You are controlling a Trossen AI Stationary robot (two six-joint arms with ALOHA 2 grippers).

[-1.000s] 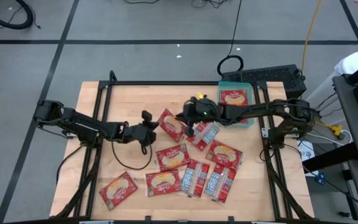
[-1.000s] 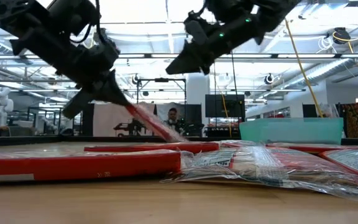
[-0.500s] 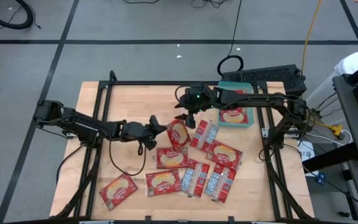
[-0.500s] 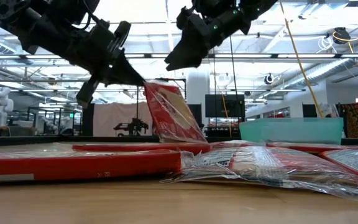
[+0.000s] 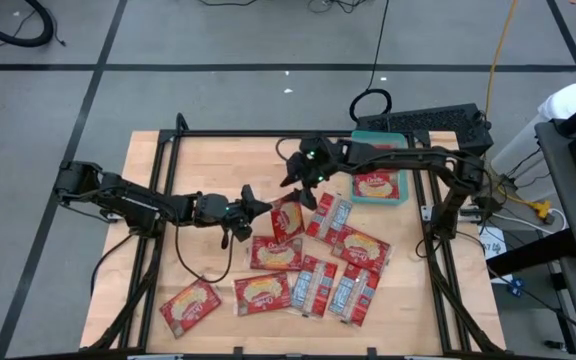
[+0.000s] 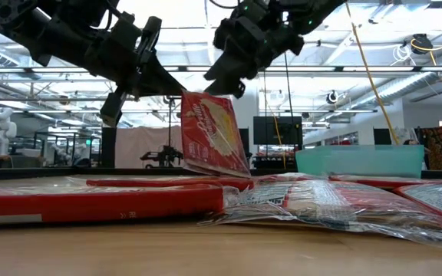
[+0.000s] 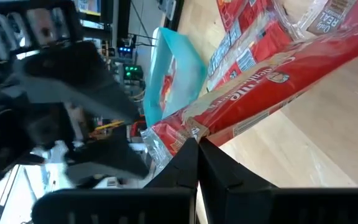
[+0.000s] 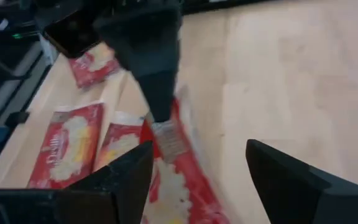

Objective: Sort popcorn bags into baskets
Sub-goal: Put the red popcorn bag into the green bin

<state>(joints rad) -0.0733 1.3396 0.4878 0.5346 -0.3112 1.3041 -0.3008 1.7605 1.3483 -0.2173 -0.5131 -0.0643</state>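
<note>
Several red popcorn bags lie flat on the wooden table. One bag stands nearly upright, with my left gripper shut on its top corner. Its lower edge rests on the flat bags. My right gripper hangs open just above and beyond this bag and touches nothing. In the right wrist view its fingers straddle the bag from above. The teal basket stands at the far right and holds two bags. My left gripper pinches the standing bag's crimped upper corner between its two fingers. It comes in slanting down from the table's left side. The bag hangs tilted below the fingers, its picture side toward the near edge and its bottom edge still down on the pile.
A black keyboard-like box sits behind the basket at the far right. One bag lies apart near the front left. A black frame runs along the table's edges. Bare wood shows at the far left.
My left gripper has risen and moved toward the table's right, tipping the bag from a low slant to nearly upright, with its lower edge still on the pile. My right gripper has opened.
</note>
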